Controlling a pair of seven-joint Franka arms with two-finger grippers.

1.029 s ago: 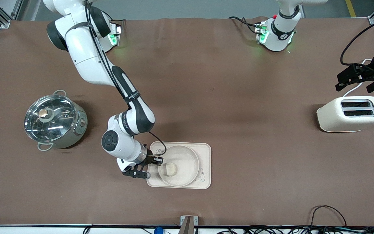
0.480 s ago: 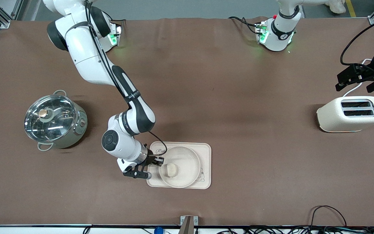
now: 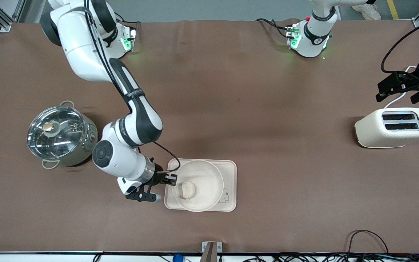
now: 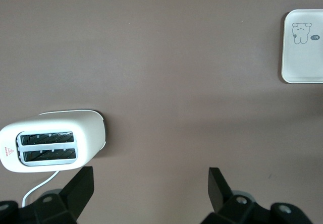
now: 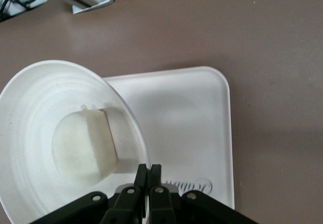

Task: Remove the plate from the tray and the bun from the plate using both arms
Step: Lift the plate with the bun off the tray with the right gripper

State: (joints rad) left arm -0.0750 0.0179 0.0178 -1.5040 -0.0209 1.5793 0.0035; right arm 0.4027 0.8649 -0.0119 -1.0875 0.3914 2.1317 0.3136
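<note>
We saw the right gripper (image 3: 171, 179) with its jaws pressed nearly together on the rim of the plate (image 3: 198, 185), at the edge toward the right arm's end of the counter (image 3: 231, 91). In the right wrist view the 2 jaws showed almost no gap, pinching the plate's rim (image 5: 132, 133). The bun (image 3: 187, 190) lay inside the plate, close to the gripped edge. The plate sat over the cream tray (image 3: 230, 182) with the rabbit drawing.

The left gripper (image 3: 400, 88) waited in the air above the counter just beside the toaster (image 3: 393, 127), its jaws spread wide and holding nothing.

Compared with 1 second earlier, the right arm's elbow had swung toward the steel pot (image 3: 61, 135), and the plate with the bun had shifted slightly toward that end of the tray.
</note>
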